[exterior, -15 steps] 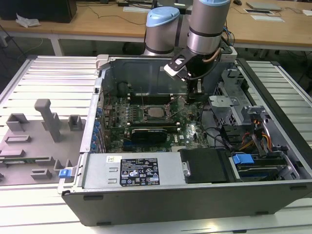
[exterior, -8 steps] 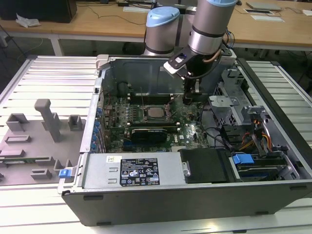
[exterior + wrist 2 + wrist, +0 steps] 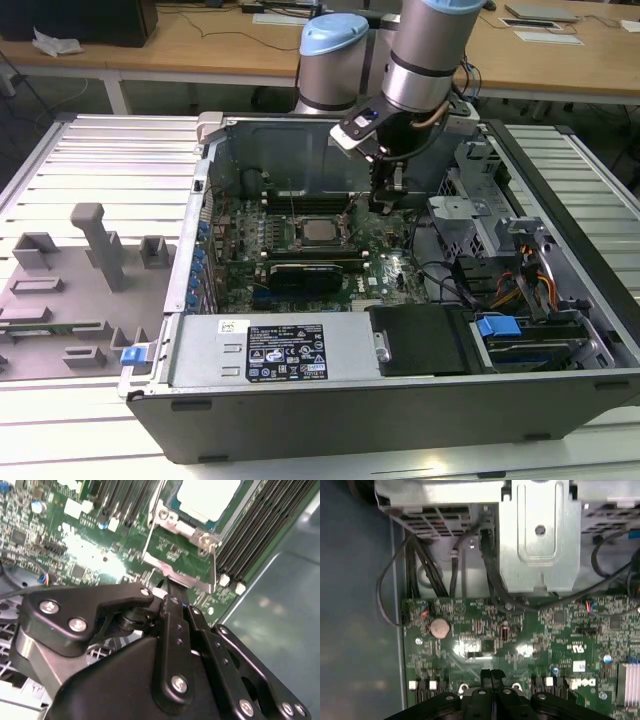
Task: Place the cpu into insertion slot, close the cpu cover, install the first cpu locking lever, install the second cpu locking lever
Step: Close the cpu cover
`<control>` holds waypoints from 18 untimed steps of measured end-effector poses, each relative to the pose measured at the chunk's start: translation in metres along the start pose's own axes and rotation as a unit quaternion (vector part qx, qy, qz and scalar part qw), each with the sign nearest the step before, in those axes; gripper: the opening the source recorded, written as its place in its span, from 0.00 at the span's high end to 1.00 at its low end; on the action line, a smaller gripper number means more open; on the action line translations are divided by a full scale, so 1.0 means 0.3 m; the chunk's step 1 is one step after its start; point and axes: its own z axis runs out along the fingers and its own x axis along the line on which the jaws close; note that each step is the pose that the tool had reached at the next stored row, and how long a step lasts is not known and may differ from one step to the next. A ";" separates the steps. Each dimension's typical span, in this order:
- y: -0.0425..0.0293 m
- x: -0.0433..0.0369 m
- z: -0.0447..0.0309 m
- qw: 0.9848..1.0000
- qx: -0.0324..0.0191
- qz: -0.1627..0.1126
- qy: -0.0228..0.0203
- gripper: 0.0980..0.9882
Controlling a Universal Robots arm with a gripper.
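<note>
The cpu (image 3: 320,232), a small square with a silver-grey top, lies flat in the insertion slot (image 3: 320,249) in the middle of the green motherboard. In the second wrist view the cpu (image 3: 209,497) sits beside the cpu cover (image 3: 167,520), a silvery frame standing open. A thin wire locking lever (image 3: 215,565) runs along the frame's edge. My gripper (image 3: 386,208) hangs just above the board, to the exterior view's right of the socket. Both wrist views show its black fingertips (image 3: 487,675) pressed together, gripper (image 3: 172,592) shut, nothing visible between them.
The board sits deep in an open computer case (image 3: 215,150). Long black memory slots (image 3: 255,540) flank the socket, and a black graphics card (image 3: 310,272) lies nearer the power supply (image 3: 290,350). A metal drive cage (image 3: 540,535) and cables (image 3: 500,280) crowd the exterior view's right.
</note>
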 end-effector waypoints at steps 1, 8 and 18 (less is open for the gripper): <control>-0.014 0.000 0.001 1.000 -0.002 0.000 0.000 0.99; -0.104 -0.002 0.007 1.000 -0.014 0.000 0.000 0.99; -0.157 -0.003 0.015 0.999 -0.043 -0.006 0.002 0.99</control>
